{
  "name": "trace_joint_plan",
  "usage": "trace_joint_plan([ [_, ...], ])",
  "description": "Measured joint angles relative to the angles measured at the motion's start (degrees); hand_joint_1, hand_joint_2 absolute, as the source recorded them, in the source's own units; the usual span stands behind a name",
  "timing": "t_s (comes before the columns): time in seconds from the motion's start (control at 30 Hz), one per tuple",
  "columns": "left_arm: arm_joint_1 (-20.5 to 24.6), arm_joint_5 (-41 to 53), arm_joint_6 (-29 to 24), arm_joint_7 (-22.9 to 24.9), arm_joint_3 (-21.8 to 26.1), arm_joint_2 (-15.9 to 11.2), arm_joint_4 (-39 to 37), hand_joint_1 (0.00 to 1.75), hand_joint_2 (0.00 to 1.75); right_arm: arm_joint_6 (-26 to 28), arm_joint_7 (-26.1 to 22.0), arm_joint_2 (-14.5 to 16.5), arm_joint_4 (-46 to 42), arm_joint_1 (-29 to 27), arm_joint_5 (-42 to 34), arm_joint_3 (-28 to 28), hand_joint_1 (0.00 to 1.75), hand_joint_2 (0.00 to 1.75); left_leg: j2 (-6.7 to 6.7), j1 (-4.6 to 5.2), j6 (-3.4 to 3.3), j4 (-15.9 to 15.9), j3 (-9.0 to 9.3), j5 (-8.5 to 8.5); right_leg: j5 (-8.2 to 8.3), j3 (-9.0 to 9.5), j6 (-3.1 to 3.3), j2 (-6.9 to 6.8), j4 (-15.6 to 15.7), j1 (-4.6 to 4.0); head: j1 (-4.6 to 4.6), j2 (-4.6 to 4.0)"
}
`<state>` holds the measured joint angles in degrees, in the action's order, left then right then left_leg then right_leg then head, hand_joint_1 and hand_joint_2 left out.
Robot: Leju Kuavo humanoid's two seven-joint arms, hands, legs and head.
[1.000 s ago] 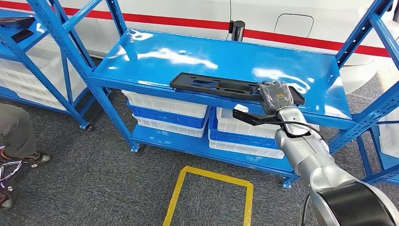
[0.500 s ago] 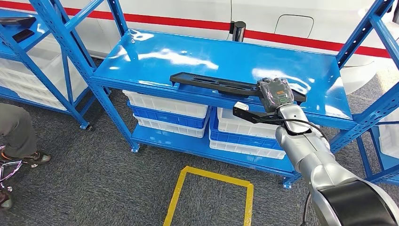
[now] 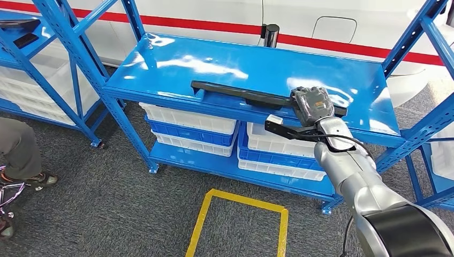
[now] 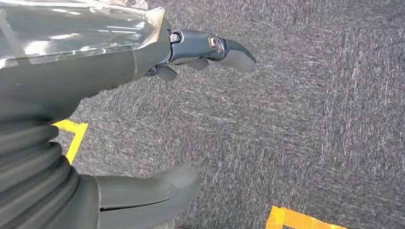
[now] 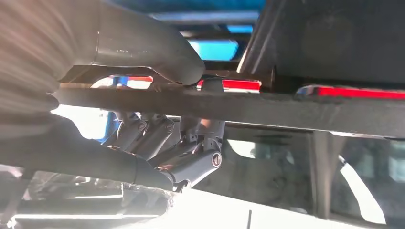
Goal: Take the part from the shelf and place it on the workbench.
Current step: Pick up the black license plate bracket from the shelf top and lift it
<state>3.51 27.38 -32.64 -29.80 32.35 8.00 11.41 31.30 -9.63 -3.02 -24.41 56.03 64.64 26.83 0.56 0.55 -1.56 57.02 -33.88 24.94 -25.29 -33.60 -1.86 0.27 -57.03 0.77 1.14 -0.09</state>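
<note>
A long flat black part [image 3: 241,95] is lifted off the top of the blue shelf [image 3: 176,61], tilted so I see it almost edge-on. My right hand [image 3: 311,106] grips its right end. In the right wrist view the part [image 5: 267,107] runs as a dark bar between the thick thumb [image 5: 143,47] and the darker fingers [image 5: 191,162]. My left hand [image 4: 143,95] hangs over grey carpet, its fingers apart and holding nothing.
White and blue bins [image 3: 187,128] fill the shelf's lower levels. A blue upright [image 3: 412,134] stands right of my arm. A yellow floor square [image 3: 238,222] lies in front of the shelf. A person's leg [image 3: 19,147] is at the far left.
My right hand has raised and tilted the part: it lay flat on the shelf top a second ago and now stands nearly on edge, its left end lifted.
</note>
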Motion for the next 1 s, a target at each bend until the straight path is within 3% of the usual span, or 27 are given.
trace_joint_plan([
  [0.17,0.0,-0.34,-2.99,-3.21,0.69,0.26,0.0,0.0,1.75,-0.75,-5.11,-1.59,-7.35,-0.06,-5.67,-1.9,1.75,1.75,0.04,0.01,-0.02,0.02,-0.11,-0.02,0.01,-0.08,-0.01,-0.02,0.0,0.07,0.01,0.0],
  [0.53,0.14,-0.53,-1.53,-3.72,1.71,0.55,0.0,0.0,1.75,-7.97,-6.02,-6.41,-26.01,0.21,-12.6,-3.31,1.72,1.75,0.02,0.02,-0.06,0.02,-0.18,0.01,0.01,-0.15,-0.01,-0.01,0.0,0.14,0.01,0.0],
  [1.0,0.26,0.38,0.8,-4.01,1.86,0.68,0.0,0.0,1.75,-9.4,-7.76,-9.98,-31.58,0.14,-16.81,-3.25,1.75,1.75,0.02,0.02,-0.06,0.03,-0.18,0.01,0.01,-0.15,-0.01,-0.02,0.0,0.14,0.0,0.0],
])
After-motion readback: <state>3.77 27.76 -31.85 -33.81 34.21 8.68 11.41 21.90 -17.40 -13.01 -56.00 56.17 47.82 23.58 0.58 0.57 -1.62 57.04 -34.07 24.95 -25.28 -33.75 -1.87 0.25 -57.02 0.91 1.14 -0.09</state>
